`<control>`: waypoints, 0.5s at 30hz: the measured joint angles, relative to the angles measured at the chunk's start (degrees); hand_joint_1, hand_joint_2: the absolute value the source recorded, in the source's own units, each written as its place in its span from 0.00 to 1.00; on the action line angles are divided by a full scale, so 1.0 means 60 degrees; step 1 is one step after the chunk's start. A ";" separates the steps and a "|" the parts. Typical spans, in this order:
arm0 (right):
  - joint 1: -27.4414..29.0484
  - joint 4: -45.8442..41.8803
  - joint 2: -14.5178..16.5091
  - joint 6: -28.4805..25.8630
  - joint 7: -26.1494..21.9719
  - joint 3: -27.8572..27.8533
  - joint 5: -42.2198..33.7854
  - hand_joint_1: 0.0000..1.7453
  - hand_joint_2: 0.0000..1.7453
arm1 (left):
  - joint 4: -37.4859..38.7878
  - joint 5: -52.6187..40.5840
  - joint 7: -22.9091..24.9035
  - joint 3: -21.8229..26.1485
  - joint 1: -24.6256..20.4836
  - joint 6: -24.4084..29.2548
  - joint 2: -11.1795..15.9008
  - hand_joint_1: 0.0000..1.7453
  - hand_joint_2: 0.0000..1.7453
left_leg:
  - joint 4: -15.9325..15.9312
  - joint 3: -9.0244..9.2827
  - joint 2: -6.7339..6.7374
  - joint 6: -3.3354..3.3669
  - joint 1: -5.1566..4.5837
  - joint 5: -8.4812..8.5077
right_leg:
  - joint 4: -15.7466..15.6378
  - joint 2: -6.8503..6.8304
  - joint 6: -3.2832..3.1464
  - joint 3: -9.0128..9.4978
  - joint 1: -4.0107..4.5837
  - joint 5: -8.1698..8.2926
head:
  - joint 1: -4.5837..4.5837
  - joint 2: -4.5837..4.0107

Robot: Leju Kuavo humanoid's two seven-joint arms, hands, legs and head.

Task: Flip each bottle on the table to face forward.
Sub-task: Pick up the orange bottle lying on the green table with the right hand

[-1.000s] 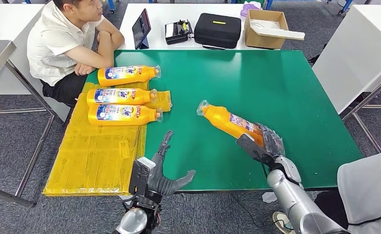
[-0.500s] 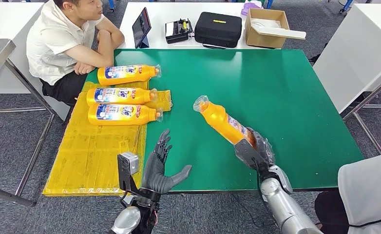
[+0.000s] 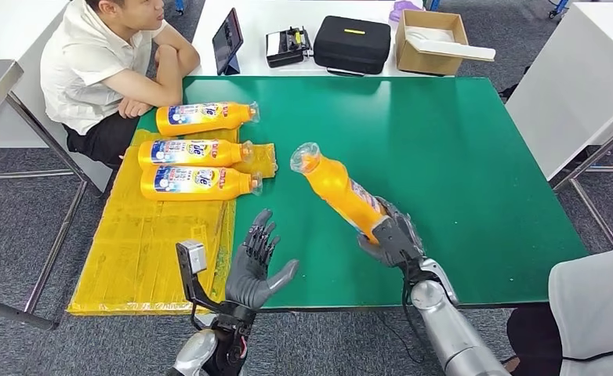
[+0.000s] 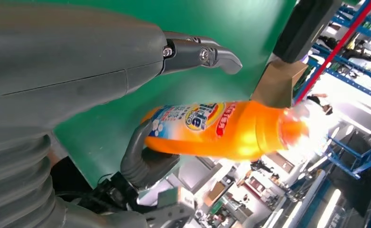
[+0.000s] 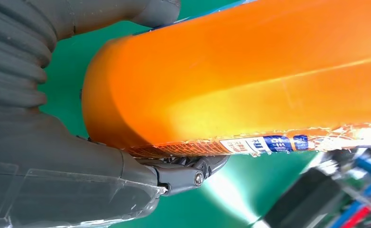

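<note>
My right hand grips the base of an orange bottle and holds it tilted above the green table, cap end up and toward the far left. The right wrist view has the same bottle pressed against the thumb and fingers. My left hand hovers open over the table's near edge, fingers spread, a short way left of the held bottle. Three more orange bottles lie on their sides at the far left, labels up, caps pointing right.
A yellow sheet covers the table's left side under two of the bottles. A seated person leans on the far left corner. Behind, a white table holds a tablet, a black case and a cardboard box.
My right hand has lifted the bottle off the table and swung it left, cap end rising. My left hand has risen slightly and moved a little to the left.
</note>
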 joint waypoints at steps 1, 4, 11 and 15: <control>-0.0001 -0.0117 0.0031 0.0019 -0.0052 0.0135 0.0015 1.00 1.00 | 0.0048 0.0196 0.0061 0.0034 -0.0025 -0.0162 -0.0013 0.00 1.00 | 0.0000 -0.0006 0.0000 0.0000 0.0000 0.0000 | 0.0000 0.0000 0.0000 -0.0006 0.0000 0.0000 | 0.0000 0.0000; -0.0008 -0.0413 0.0075 0.0021 -0.0168 0.0586 0.0052 1.00 1.00 | 0.0213 0.0627 0.0117 0.0152 -0.0102 -0.0644 -0.0069 0.00 1.00 | 0.0000 -0.0018 0.0000 0.0000 -0.0001 0.0001 | 0.0000 0.0000 0.0000 -0.0018 -0.0001 0.0000 | -0.0001 0.0000; 0.0002 -0.0826 0.0079 0.0020 -0.0202 0.1084 0.0040 1.00 1.00 | 0.0469 0.0488 -0.0085 0.0295 -0.0262 -0.0668 -0.0120 0.00 1.00 | 0.0001 -0.0027 -0.0005 0.0001 -0.0001 0.0002 | 0.0000 -0.0002 0.0000 -0.0027 -0.0002 0.0000 | 0.0000 0.0000; 0.0193 -0.1207 0.0034 0.0021 -0.0233 0.1209 -0.0025 1.00 1.00 | 0.0519 -0.0250 -0.0500 0.0347 -0.0342 -0.0233 -0.0148 0.00 1.00 | 0.0001 -0.0030 -0.0005 0.0001 -0.0001 0.0001 | -0.0001 -0.0002 0.0000 -0.0031 -0.0002 0.0000 | 0.0001 0.0000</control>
